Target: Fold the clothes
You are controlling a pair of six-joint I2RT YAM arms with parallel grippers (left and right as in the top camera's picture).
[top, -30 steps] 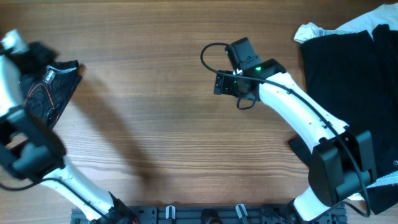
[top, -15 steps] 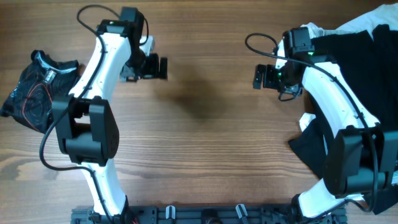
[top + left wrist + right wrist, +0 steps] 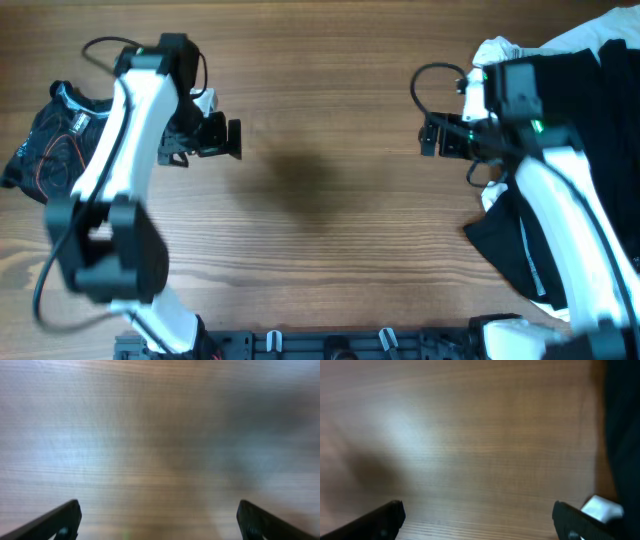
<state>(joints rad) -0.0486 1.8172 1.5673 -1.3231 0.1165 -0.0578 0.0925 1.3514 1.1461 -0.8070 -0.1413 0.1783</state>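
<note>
Overhead: left tool [image 3: 236, 139], right tool [image 3: 426, 137] spread wide, empty; jersey [image 3: 50, 150] far left.

White glossy shells on the left arm [image 3: 118, 140] and right arm [image 3: 565, 205], with black joints. The left hand [image 3: 234, 139] and right hand [image 3: 426, 136] are black, a thin black cable [image 3: 416, 78] loops behind each, and a green light [image 3: 537, 126] glows behind the right.

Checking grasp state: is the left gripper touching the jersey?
Apart. Overhead shows the left gripper over bare table, clear of the jersey.
</note>
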